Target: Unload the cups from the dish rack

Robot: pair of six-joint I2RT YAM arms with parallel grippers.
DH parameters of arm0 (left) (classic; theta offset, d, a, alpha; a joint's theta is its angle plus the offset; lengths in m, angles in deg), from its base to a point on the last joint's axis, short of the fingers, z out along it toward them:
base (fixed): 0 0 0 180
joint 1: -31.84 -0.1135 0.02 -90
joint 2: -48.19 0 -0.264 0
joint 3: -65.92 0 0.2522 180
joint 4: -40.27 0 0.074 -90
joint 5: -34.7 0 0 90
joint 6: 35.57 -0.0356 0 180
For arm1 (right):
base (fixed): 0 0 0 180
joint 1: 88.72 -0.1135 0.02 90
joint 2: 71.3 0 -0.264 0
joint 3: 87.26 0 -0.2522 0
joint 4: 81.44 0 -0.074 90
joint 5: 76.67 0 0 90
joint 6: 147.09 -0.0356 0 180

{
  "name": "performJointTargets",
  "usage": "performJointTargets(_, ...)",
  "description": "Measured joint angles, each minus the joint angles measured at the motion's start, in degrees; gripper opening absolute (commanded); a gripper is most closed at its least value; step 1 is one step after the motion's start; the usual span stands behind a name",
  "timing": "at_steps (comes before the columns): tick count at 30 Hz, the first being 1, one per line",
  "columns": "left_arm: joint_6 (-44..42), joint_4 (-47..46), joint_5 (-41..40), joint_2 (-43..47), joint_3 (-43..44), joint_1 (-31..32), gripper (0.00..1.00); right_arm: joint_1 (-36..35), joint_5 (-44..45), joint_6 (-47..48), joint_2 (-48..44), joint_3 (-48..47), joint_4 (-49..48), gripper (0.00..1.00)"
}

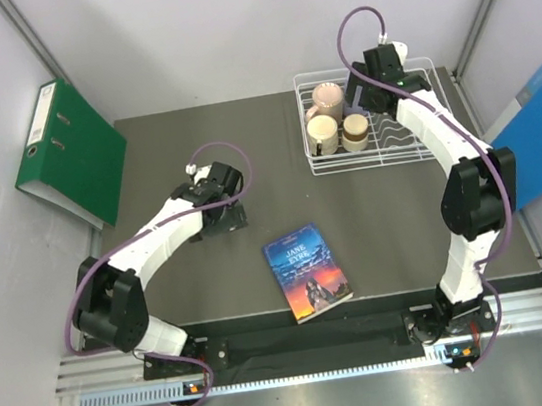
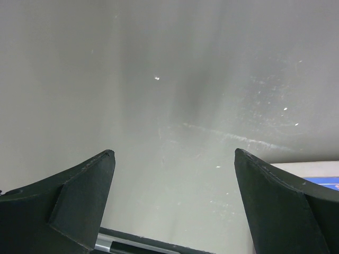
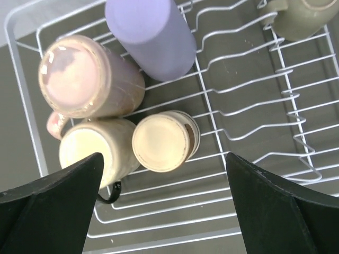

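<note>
The white wire dish rack [image 1: 398,140] stands at the back right of the table. Inside it, in the right wrist view, several cups sit bottoms up at the left end: a lilac tumbler [image 3: 151,34], a pink cup [image 3: 87,76], a cream mug with a dark handle [image 3: 95,151] and a small cream cup [image 3: 164,140]. An olive mug [image 3: 307,18] sits at the far corner of the rack [image 3: 254,106]. My right gripper [image 3: 164,159] hangs open above the small cream cup, touching nothing. My left gripper [image 2: 175,152] is open over bare table, left of centre [image 1: 225,220].
A paperback book [image 1: 307,272] lies on the mat near the front middle; its corner shows beside my left gripper [image 2: 318,172]. A green binder [image 1: 68,156] leans on the left wall and a blue folder [image 1: 539,135] on the right wall.
</note>
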Motion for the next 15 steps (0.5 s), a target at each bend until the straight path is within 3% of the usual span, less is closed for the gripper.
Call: performJointTargets(15, 0.00, -0.37, 1.49, -4.28, 1.53, 0.00, 0.99, -1.73, -3.56, 1.81, 2.05, 5.01, -1.01, 0.99)
